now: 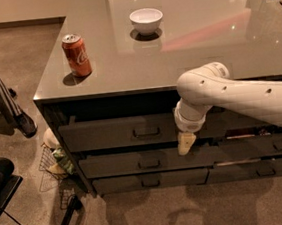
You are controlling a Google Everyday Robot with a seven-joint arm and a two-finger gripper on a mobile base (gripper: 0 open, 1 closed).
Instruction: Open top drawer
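The top drawer (113,132) is a wide dark front just under the counter edge, with a small metal bar handle (146,132) at its centre. It looks closed or nearly so. My gripper (186,143) hangs down from the white arm (229,95), just right of the handle and slightly below it, in front of the gap between the top drawer and the second one. It does not touch the handle.
Two shorter drawers (136,162) sit below. On the grey counter (184,44) stand a red soda can (76,55) near the left edge and a white bowl (146,21). A wire basket (53,161), a chair base (9,198) and someone's leg (4,103) are on the floor at left.
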